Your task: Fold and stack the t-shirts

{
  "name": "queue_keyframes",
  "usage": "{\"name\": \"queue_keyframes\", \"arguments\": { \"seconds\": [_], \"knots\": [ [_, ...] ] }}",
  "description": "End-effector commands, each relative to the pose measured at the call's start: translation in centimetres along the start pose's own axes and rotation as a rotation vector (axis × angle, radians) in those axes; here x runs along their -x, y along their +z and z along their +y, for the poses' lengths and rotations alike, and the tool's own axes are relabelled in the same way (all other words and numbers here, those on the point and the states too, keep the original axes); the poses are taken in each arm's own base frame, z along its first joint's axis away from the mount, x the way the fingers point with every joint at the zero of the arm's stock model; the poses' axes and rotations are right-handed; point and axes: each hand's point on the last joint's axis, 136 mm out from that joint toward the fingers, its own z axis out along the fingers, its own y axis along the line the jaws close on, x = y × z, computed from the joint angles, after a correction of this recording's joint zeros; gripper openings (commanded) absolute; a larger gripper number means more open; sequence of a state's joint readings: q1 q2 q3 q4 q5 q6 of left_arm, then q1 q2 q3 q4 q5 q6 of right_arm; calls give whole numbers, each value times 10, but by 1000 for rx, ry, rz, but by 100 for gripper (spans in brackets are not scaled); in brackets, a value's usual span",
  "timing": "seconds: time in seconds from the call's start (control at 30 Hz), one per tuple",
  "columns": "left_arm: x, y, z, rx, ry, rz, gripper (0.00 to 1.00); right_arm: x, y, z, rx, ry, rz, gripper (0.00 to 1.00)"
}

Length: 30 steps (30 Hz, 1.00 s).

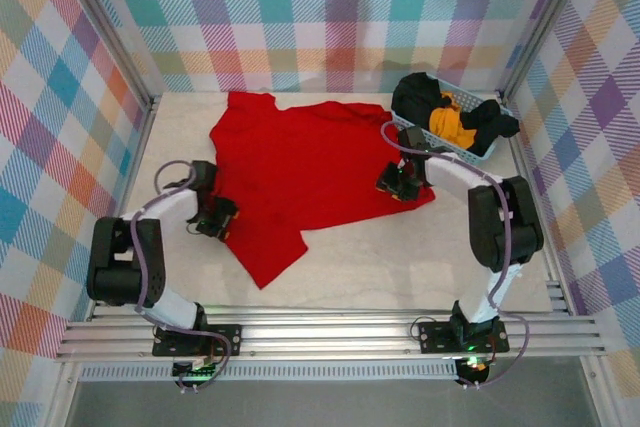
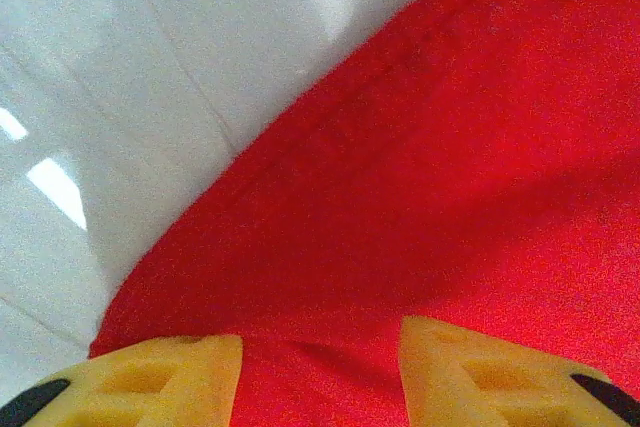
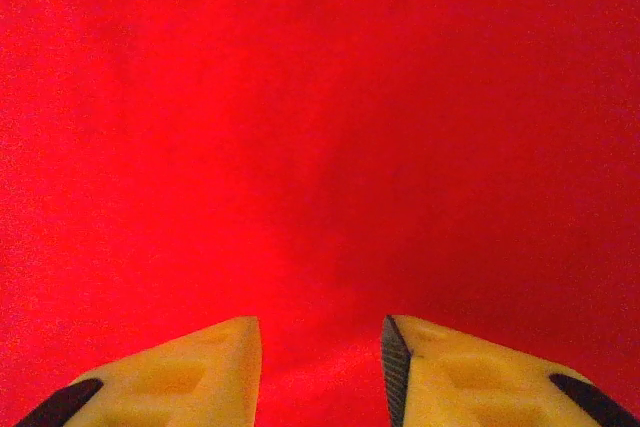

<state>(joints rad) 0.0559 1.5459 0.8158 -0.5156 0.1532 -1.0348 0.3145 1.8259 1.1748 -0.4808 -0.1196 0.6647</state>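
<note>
The left jaws stand partly apart, their yellow fingers (image 2: 165,382) low over the red t-shirt (image 2: 450,177), cloth showing in the gap between them. The shirt's edge runs diagonally just ahead, with pale surface (image 2: 110,77) beyond it. The right jaws are apart too, by a narrower gap, with their fingers (image 3: 190,372) pressed down over nothing but red cloth.

From above, the left arm (image 1: 165,209) bends at its elbow and tips its wrist down onto the shirt's left edge. The right arm (image 1: 500,219) folds back on itself and reaches inward to the shirt's right edge. The shirt lies spread across the middle of the surface. A light blue basket (image 1: 482,154) at the far right holds a black shirt (image 1: 422,97) and an orange-yellow shirt (image 1: 448,123).
</note>
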Motion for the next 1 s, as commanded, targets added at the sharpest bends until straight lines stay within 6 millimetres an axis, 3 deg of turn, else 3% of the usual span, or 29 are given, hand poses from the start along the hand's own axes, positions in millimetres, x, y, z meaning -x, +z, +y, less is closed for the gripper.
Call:
{"name": "queue_keyframes", "arguments": {
  "seconds": [0.0, 0.13, 0.23, 0.33, 0.43, 0.5, 0.63, 0.73, 0.87, 0.97],
  "knots": [
    [22, 1, 24, 67, 13, 32, 46, -21, 16, 5, -26, -29, 63, 36],
    [59, -9, 10, 61, 89, -36, 48, -62, 18, 11, -30, -12, 104, 36],
    [74, -18, -11, 41, 205, -77, 50, -76, 12, 10, -11, 5, 96, 36],
    [72, -44, -8, 92, 263, -151, 52, -72, 1, 3, -35, -2, 69, 37],
    [58, -69, -10, 47, 242, -206, 57, -65, -12, 10, -16, -34, 45, 37],
    [44, -77, -25, -12, 254, -200, 57, -52, -22, 18, -13, -73, -1, 37],
    [6, -63, -68, -85, 321, -110, 55, -23, -26, 34, -7, -119, -79, 37],
    [-11, -44, -86, -66, 350, -75, 53, -6, -17, 51, 14, -147, -93, 36],
    [-11, -8, -83, -17, 296, -14, 52, 2, 9, 61, 11, -147, -46, 32],
    [7, 4, -58, 49, 215, -27, 51, -7, 28, 59, 6, -119, 13, 30]
  ]
}}
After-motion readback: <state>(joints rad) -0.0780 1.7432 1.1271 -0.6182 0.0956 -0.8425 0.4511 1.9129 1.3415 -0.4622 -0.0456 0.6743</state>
